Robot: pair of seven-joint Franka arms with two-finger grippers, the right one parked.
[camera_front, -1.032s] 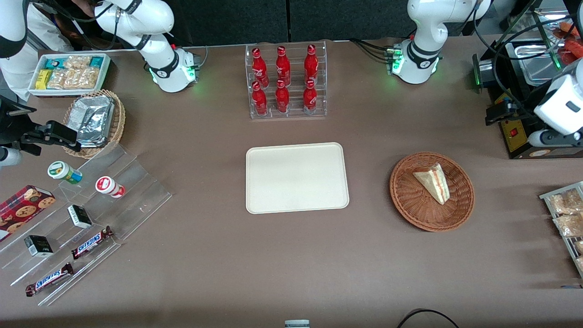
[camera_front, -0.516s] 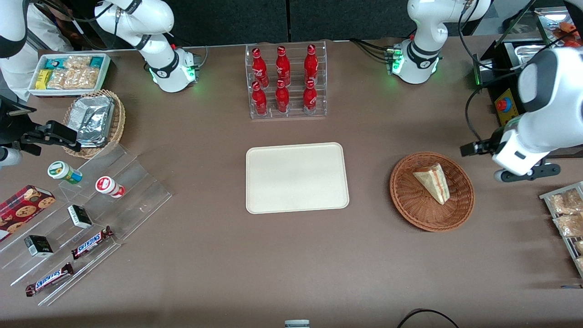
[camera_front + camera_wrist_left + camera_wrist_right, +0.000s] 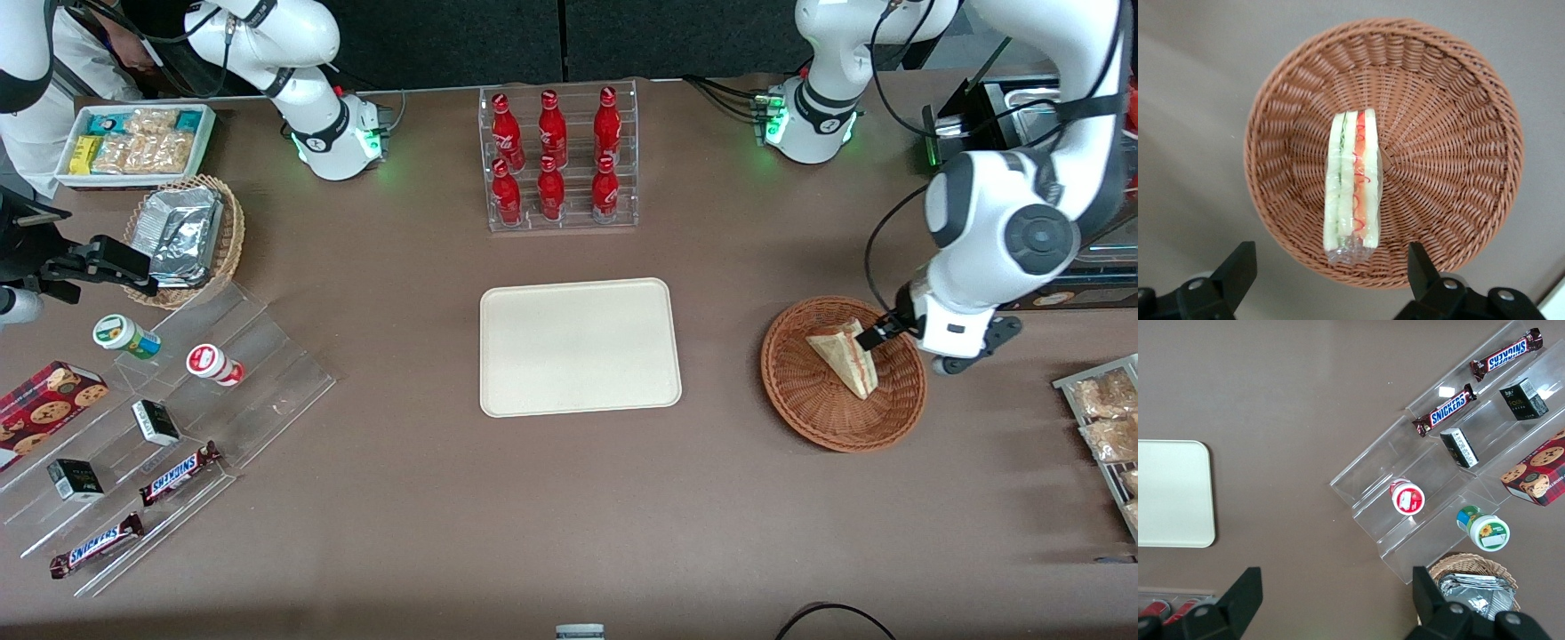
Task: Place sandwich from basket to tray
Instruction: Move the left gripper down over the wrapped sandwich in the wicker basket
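Since the earlier frame, the hand was brought above the basket, fingers spread open. The sandwich was left lying inside; the tray sat on the counter toward the parked arm.

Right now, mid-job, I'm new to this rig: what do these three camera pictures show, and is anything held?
The front view looks down on a brown table with four white arms. The working arm's end effector hangs open above the sandwich, which lies in the wicker basket; nothing is held. The left wrist view looks straight down from that arm: sandwich between the two dark fingertips. The cream tray waits bare at the table's middle. The right wrist view belongs to the parked arm and shows the snack shelves.
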